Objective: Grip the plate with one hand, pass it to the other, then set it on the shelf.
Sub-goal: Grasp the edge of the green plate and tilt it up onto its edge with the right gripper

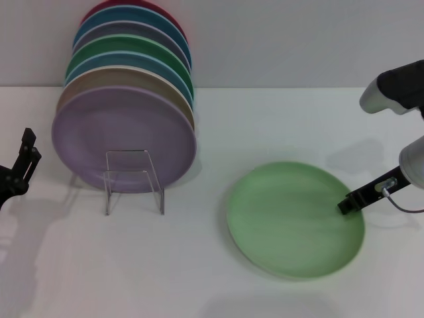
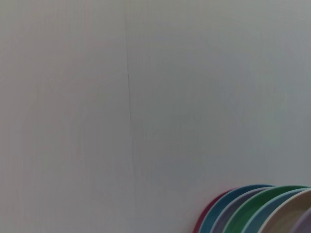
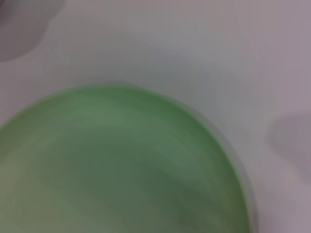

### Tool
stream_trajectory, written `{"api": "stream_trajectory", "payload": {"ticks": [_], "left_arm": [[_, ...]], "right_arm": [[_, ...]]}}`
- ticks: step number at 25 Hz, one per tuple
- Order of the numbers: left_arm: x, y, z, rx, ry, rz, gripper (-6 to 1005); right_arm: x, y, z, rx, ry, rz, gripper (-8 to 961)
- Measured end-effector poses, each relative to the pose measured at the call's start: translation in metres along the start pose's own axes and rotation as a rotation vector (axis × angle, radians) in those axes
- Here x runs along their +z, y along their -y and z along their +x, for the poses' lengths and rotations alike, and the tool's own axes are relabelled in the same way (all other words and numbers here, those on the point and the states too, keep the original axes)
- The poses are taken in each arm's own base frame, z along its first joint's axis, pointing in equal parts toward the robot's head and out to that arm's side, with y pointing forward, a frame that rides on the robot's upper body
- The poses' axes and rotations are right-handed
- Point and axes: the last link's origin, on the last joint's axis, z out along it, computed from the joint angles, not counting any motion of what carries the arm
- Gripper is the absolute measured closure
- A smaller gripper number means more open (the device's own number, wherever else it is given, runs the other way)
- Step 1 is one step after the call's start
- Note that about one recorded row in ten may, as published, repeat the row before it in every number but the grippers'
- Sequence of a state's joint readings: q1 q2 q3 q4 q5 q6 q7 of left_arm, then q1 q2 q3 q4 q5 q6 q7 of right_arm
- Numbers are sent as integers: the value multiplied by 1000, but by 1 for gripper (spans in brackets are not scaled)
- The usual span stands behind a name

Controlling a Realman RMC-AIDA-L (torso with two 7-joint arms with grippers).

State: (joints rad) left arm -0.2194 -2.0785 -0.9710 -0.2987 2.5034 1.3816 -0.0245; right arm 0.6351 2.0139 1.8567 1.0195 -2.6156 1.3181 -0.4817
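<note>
The plate [image 1: 291,222] lies flat on the white table [image 1: 199,278], right of centre and well apart from the shelf [image 1: 134,180]. Open table surrounds the plate on its near, far and left sides. On its right side the right gripper [image 1: 347,206] reaches in from the right edge of the head view, its dark tip over the plate's right rim. Its fingers are partly open; whether they touch the plate cannot be told.

The left gripper [image 1: 25,156] sits at the left edge of the table, left of the shelf, holding nothing. Its fingers [image 1: 28,139] point upward with a wide gap between them.

Count: one light green plate on the table; one clear shelf; seven plates standing on edge in a row behind the shelf's front frame. The purple plate [image 1: 122,139] is the nearest of the row, with the stack [image 1: 132,59] of other colours behind it, running back to the wall [image 1: 278,40].

The head view alone shows both arms, the shelf and the whole layout. The left wrist view shows mostly blank wall and the top rims of the stack [image 2: 257,208]. The right wrist view shows the plate [image 3: 121,165] close up, with bare table beyond its rim.
</note>
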Motion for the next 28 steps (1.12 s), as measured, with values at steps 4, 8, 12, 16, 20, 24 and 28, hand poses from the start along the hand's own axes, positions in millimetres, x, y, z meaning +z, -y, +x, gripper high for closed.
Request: {"api": "stream_trajectory", "payload": {"ticks": [4, 8, 12, 16, 20, 24, 28], "left_arm": [[0, 0, 1, -2, -4, -1, 252], [1, -1, 1, -3, -7, 0, 254], [0, -1, 2, -4, -10, 1, 255], [-1, -1, 3, -12, -22, -3, 257], [-1, -1, 3, -12, -22, -3, 258], [-1, -11, 11, -15, -75, -53, 260], [1, -12, 13, -15, -83, -54, 261]], "right_arm": [[2, -5, 0, -24, 2, -10, 762], [1, -9, -1, -42, 22, -25, 816], [-6, -14, -5, -58, 77, -48, 837], [-19, -18, -6, -68, 160, -72, 858], [-24, -15, -2, -57, 186, -92, 936], [-26, -5, 1, 0, 214, -102, 955], [-35, -2, 2, 30, 224, -122, 953]]}}
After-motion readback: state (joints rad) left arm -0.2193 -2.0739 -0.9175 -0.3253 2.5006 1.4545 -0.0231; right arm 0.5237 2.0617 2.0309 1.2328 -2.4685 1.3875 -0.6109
